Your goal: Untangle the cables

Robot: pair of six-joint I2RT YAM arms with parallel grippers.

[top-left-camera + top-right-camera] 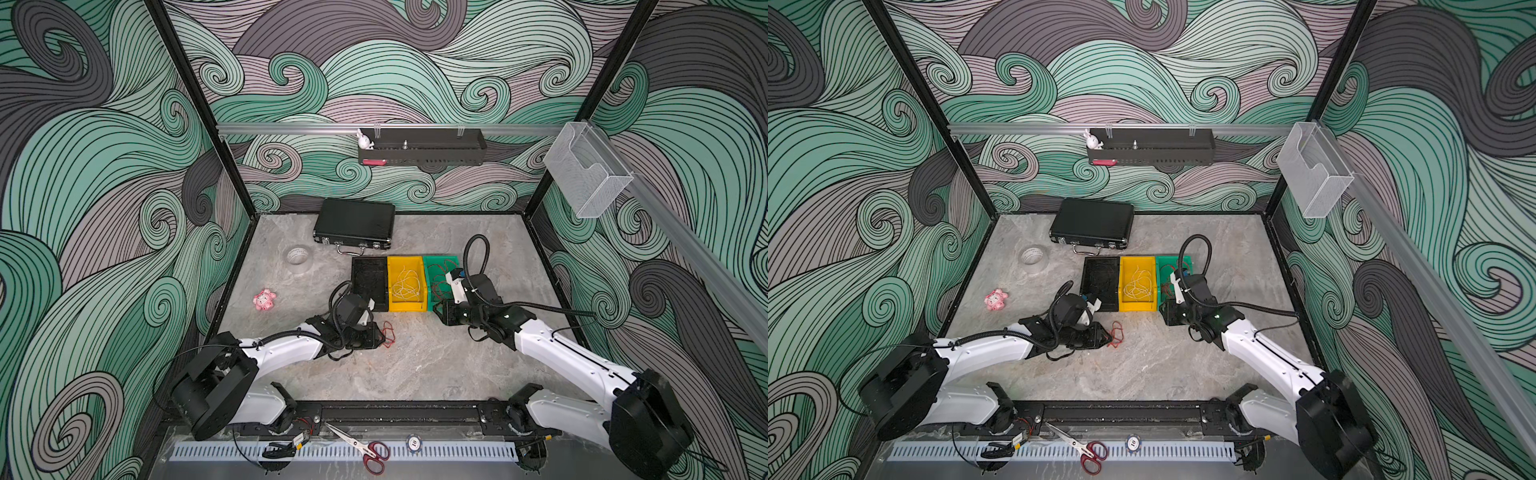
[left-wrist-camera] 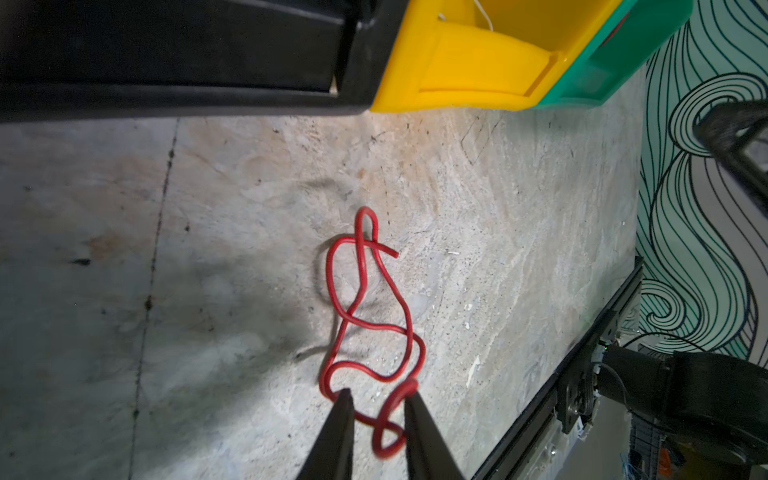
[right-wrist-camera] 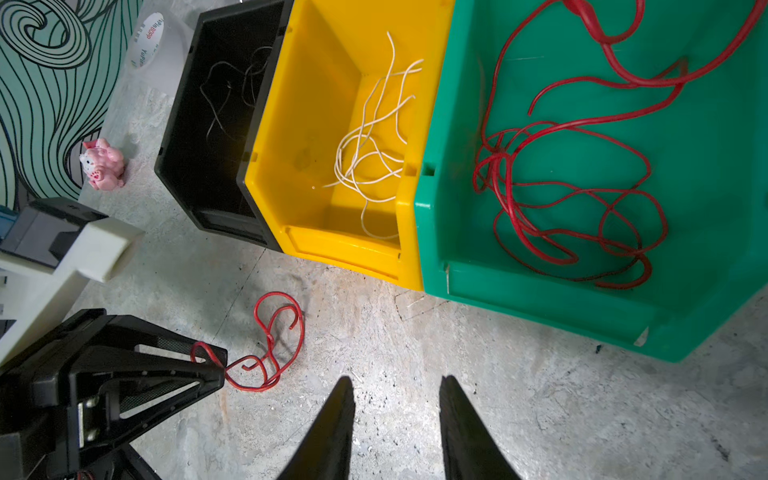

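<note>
A thin red plastic-sheathed cable (image 2: 374,327) lies in loose crossed loops on the grey stone-look counter (image 2: 208,249), just on the near side of the black plastic bin (image 2: 166,95) and yellow plastic bin (image 2: 457,91). It looks light, limp yet springy, probably slick. A pinch on one strand near a free end should serve better than at the crossings. The left pincer (image 2: 378,395) stands narrow astride an end loop, but I cannot tell whether it bites. The right pincer (image 3: 397,380) hangs part-open and empty.
</note>
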